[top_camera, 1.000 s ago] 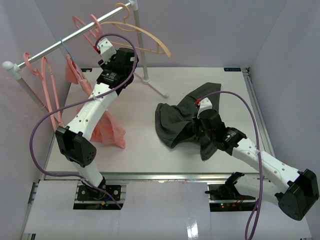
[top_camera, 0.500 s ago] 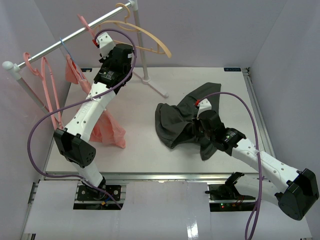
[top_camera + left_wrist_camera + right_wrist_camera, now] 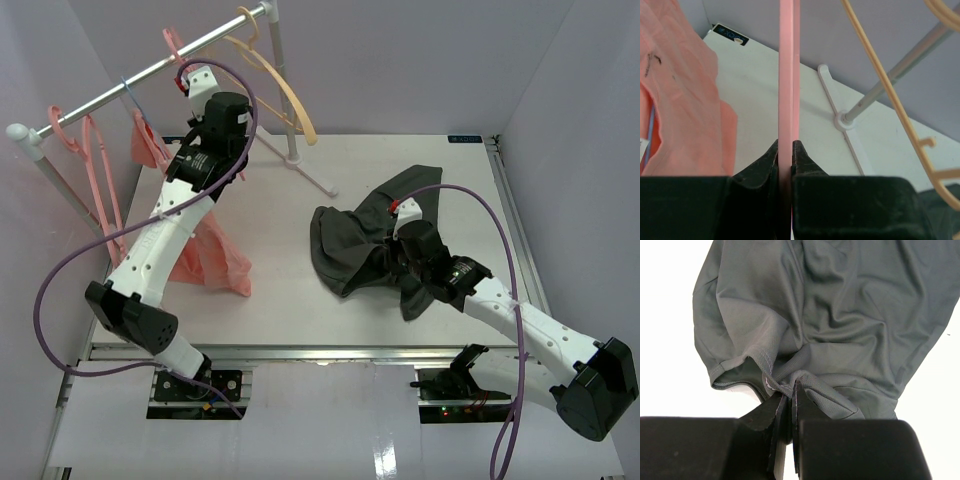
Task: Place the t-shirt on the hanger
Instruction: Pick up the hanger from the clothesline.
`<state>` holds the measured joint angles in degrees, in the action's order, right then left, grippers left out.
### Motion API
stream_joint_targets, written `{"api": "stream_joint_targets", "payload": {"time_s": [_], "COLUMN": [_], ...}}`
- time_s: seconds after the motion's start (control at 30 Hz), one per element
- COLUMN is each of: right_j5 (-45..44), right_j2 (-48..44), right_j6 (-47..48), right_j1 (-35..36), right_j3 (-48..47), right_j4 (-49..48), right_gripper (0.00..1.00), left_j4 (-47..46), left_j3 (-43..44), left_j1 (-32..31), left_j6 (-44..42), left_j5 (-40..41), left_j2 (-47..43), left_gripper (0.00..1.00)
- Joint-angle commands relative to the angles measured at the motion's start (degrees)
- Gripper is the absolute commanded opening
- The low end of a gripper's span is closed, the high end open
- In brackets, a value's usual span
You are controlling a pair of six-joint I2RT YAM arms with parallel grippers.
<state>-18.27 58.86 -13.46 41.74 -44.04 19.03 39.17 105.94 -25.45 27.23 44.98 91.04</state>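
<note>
The dark charcoal t-shirt lies crumpled on the white table at centre right. My right gripper rests at its near edge and is shut on a bunched fold of its hem. The rest of the shirt spreads out ahead of it. My left gripper is raised near the rail and is shut on the salmon-pink hanger. The hanger's hook shows by the rail. In the left wrist view its thin pink bar runs straight up from between the closed jaws.
A metal rail crosses the back left on a stand with its foot on the table. A tan-yellow hanger hangs from the rail, close to my left gripper. A salmon-pink garment and other pink hangers hang at left.
</note>
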Motion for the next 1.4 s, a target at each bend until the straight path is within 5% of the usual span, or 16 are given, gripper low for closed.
{"api": "stream_joint_targets", "payload": {"time_s": [0.0, 0.33, 0.83, 1.07, 1.37], "right_j5": [1.30, 0.72, 0.78, 0.20, -4.30], "right_j2": [-0.84, 0.41, 0.18, 0.31, 2.15], "right_j6": [0.63, 0.54, 0.63, 0.22, -1.12], "right_j1": [-0.08, -0.05, -0.08, -0.08, -1.81], "right_j3": [0.36, 0.12, -0.16, -0.23, -2.24], "right_j4": [-2.89, -2.69, -2.24, -1.98, 0.13], "right_gripper": [0.08, 0.08, 0.08, 0.08, 0.08], "left_j4": [-1.88, -2.14, -0.79, 6.40, 5.02], "left_j3": [-5.67, -16.75, -19.83, -26.09, -37.73], "left_j1": [-0.12, -0.21, -0.21, -0.21, -0.28], "left_j6": [-1.16, -3.21, -10.87, -10.06, -13.31], "left_j5": [-6.32, -14.58, -18.97, -25.95, -46.95], "left_j2": [-11.09, -19.14, -24.97, -28.01, -29.68], "left_gripper": [0.00, 0.00, 0.00, 0.00, 0.00]}}
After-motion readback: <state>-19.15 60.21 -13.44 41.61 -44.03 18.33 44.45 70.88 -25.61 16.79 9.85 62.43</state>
